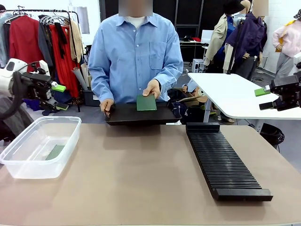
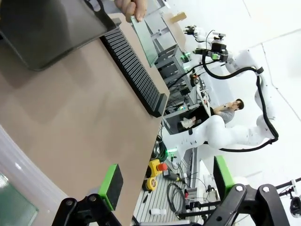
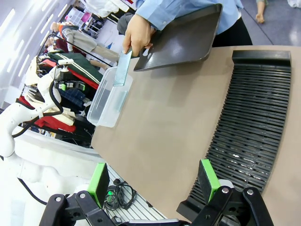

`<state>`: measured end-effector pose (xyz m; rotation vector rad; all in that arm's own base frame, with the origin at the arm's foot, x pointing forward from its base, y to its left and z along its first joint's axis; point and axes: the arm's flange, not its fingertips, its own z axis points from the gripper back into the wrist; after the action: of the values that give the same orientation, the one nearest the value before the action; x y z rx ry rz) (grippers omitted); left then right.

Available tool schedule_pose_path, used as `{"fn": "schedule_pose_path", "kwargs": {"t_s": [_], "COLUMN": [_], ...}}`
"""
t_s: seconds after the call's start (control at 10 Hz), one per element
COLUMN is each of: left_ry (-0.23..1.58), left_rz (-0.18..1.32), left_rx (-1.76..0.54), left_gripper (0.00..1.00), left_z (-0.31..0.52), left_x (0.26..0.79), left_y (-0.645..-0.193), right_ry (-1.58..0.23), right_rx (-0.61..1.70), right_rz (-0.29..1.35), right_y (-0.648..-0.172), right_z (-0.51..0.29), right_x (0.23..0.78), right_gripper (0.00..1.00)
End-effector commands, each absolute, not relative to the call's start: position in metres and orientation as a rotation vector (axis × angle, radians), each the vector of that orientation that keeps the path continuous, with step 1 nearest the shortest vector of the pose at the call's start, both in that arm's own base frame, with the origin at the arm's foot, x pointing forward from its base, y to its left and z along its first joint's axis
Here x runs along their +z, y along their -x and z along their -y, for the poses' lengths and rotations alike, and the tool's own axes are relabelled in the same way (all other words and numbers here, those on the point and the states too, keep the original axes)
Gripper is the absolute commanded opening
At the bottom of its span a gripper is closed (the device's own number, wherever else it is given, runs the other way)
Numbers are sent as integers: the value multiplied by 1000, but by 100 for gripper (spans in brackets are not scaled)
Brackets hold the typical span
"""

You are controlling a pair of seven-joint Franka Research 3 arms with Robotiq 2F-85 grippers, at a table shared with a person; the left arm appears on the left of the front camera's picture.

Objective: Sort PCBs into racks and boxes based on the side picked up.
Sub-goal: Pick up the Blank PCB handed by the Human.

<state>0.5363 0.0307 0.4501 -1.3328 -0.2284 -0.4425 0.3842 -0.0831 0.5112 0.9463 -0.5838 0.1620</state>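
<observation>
With the left gripper (image 1: 60, 97) and right gripper (image 1: 263, 99) both gaping wide, the hand (image 1: 152, 88) is holding a PCB (image 1: 146, 103) over the tray (image 1: 122, 115), where a skewed pinch on its thin edge could be sending it slipping.

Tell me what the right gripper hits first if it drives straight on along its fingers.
Probably the bare table, just beside the rack. The right gripper points there with nothing between, though depth is hard to judge.
</observation>
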Motion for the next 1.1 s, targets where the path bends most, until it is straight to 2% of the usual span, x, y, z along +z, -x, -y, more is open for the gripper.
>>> {"fn": "schedule_pose_path", "kwargs": {"t_s": [0.0, 1.0], "left_ry": [1395, 1481], "left_rz": [255, 306], "left_rx": [-484, -404], "left_gripper": [100, 100], "left_z": [-15, 111], "left_x": [441, 398], "left_y": [-556, -621], "right_ry": [-966, -966], "right_rx": [160, 160], "right_rz": [606, 606], "right_y": [-388, -388], "right_z": [81, 81], "right_x": [514, 514], "right_gripper": [100, 100]}}
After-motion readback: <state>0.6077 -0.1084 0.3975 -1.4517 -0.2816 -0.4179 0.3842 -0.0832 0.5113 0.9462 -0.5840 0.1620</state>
